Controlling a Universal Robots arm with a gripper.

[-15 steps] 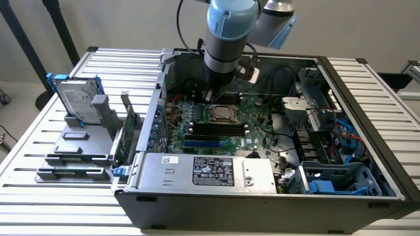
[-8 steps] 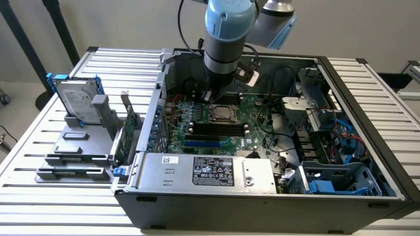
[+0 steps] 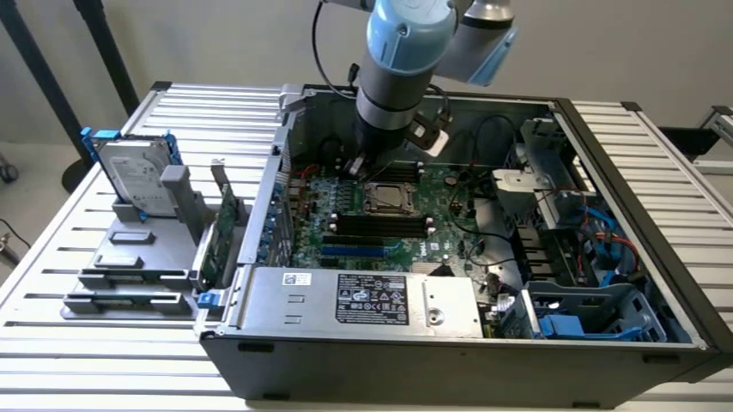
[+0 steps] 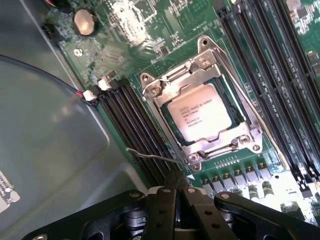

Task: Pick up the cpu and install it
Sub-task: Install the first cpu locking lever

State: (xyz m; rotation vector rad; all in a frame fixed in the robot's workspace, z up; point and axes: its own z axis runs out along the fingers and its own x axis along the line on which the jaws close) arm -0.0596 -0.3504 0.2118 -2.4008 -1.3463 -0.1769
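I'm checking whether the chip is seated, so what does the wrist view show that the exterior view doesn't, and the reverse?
Wrist view alone: printed lettering on the small square silver-topped cpu, lying in the metal-framed socket with the thin wire lever beside it; the black gripper is shut, holding nothing.
Exterior view alone: the whole open grey computer case, the silver hard drive in its blue frame, the green circuit card.
Both: the green motherboard, socket and black memory slots.

The exterior view looks down from high and well back onto the open computer case; the wrist view looks down at a slant, close above the motherboard socket, which both views share.
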